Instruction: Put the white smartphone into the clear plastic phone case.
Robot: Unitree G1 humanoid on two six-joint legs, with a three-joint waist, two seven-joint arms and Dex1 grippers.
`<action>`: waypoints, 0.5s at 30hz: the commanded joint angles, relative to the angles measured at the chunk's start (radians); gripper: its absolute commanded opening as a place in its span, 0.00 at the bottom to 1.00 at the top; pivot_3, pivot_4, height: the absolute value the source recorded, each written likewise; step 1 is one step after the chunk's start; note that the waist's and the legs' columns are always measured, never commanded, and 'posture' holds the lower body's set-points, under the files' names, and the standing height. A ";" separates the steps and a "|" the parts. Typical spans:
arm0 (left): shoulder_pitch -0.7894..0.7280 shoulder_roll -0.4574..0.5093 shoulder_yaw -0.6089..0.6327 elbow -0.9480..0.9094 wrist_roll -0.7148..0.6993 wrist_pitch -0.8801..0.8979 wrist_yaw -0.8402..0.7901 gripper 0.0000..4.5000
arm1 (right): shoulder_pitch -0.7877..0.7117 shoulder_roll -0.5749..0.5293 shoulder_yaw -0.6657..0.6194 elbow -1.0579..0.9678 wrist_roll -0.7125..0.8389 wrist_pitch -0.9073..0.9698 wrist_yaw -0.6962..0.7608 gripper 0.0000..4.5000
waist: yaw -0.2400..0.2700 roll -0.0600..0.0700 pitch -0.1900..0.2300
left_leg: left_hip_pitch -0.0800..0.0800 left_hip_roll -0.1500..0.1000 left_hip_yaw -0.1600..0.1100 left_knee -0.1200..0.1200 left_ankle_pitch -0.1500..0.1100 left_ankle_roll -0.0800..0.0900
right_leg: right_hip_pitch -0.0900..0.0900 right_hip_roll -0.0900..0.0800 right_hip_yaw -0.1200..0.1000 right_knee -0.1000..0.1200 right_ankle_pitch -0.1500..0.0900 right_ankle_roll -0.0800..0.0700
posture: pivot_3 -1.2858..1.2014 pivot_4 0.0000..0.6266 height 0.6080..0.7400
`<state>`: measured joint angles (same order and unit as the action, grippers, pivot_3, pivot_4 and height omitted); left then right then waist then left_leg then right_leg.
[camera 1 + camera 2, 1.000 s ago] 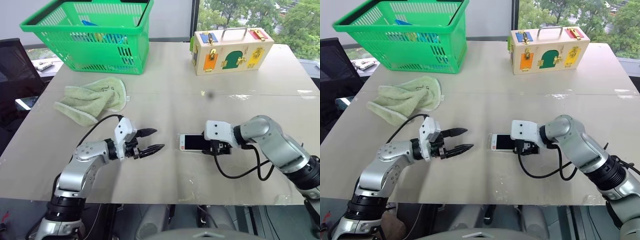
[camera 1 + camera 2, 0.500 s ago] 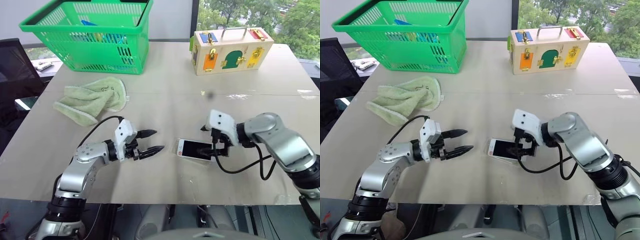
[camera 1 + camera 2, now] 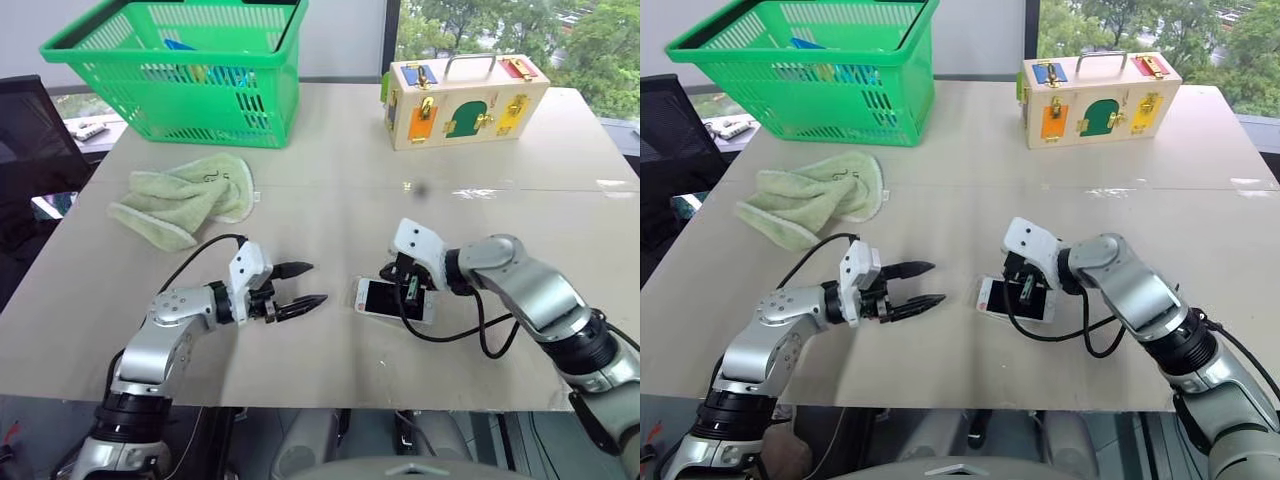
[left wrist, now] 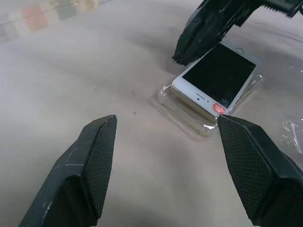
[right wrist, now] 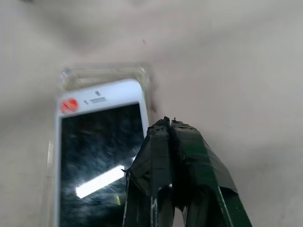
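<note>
Two end effectors work near the phone, and the right end effector [image 5: 166, 124] is the nearer: its black fingers are pressed together with nothing between them, their joined tip poised at the long edge of the white smartphone [image 3: 392, 299], at or just above the glass; contact cannot be made out. The phone lies face up on the clear plastic phone case [image 4: 208, 124], which rests flat on the surface [image 3: 330, 200]. In the left wrist view the phone looks perched on the case and slightly skewed over its rim, so it seems not yet fully seated. The phone's long axis runs roughly side to side across the surface, from the right end effector toward the left one. The left end effector [image 3: 300, 285] hovers well apart from the phone, on the side of its earpiece end, fingers spread wide and empty, pointing toward the phone. Judging from this, the coming move is likely a downward press by the closed right fingers to push the phone into the case, with the left arm able to brace the case's near end. Farther from the phone lie a green towel [image 3: 185, 197], a green basket [image 3: 180, 65] and a wooden latch box [image 3: 465, 98].
</note>
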<state>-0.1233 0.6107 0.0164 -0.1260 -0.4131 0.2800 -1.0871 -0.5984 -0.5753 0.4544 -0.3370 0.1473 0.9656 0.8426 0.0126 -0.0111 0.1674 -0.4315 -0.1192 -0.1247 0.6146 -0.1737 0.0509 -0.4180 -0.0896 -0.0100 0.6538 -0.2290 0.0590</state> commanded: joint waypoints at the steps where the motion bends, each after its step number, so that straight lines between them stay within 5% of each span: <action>1: 0.004 0.010 0.001 -0.011 0.001 -0.022 -0.006 0.77 | -0.014 -0.030 0.005 -0.057 0.025 -0.008 0.041 0.01 | 0.000 0.000 0.000 | 0.000 0.000 0.000 0.000 0.000 0.000 | 0.000 0.000 0.000 0.000 0.000 0.000 | 0.52 0.24 1.00; 15: 0.011 0.005 -0.007 0.003 0.006 -0.037 -0.008 0.77 | -0.005 -0.065 -0.083 -0.127 0.147 0.041 0.071 0.01 | -0.001 0.000 0.000 | 0.000 0.000 0.000 0.000 0.000 0.000 | 0.000 0.000 0.000 0.000 0.000 0.000 | 0.52 0.24 1.00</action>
<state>-0.1144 0.6114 0.0067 -0.1201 -0.3999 0.2579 -1.0876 -0.5974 -0.6457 0.4165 -0.4166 0.2632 0.9972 0.9126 0.0118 -0.0111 0.1674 -0.4315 -0.1191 -0.1249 0.6143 -0.1738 0.0510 -0.4181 -0.0897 -0.0101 0.6537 -0.2290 0.0591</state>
